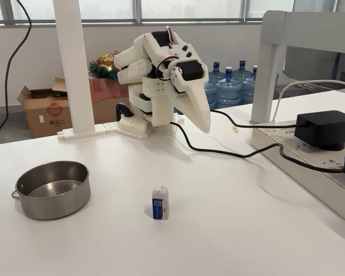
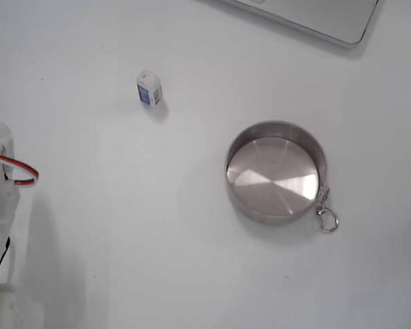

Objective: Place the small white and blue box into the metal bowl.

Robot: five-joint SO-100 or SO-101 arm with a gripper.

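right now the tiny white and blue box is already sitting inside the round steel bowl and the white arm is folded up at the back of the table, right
Not quite. The tiny white and blue box stands on the bare white table, apart from the round steel bowl, which is empty, as both fixed views show. The white arm is indeed folded up at the back of the table.

Brushed steel bowl (image 1: 52, 190) with dull sheen and a brighter reflective floor, small box (image 1: 160, 203) of smooth printed card, matt white plastic gripper (image 1: 202, 123), smooth matt white table (image 1: 230, 230), matt black plastic adapter (image 1: 326, 129), brown corrugated cardboard carton (image 1: 45, 109)
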